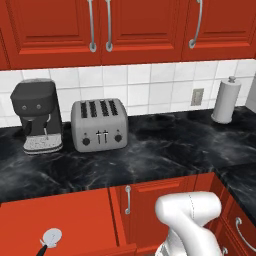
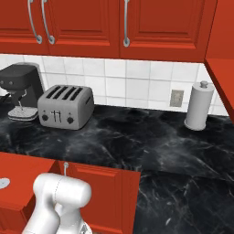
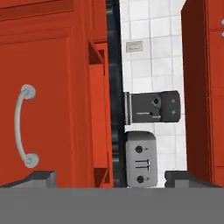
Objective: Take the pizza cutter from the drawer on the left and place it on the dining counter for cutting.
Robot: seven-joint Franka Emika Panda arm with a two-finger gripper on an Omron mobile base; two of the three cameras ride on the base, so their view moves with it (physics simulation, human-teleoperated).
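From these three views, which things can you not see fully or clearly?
- Pizza cutter: left base view, handle cut off by the bottom edge; in the right base view the left edge cuts it.
- Drawer: front and handle below the left base view's frame.
- Gripper: hand view, open; just the fingertips show.

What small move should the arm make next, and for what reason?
Probably move the open gripper forward over the pulled-out drawer. The pizza cutter lies untouched inside it, while the hand view faces the drawer front and the toaster head-on, with nothing between the fingertips.
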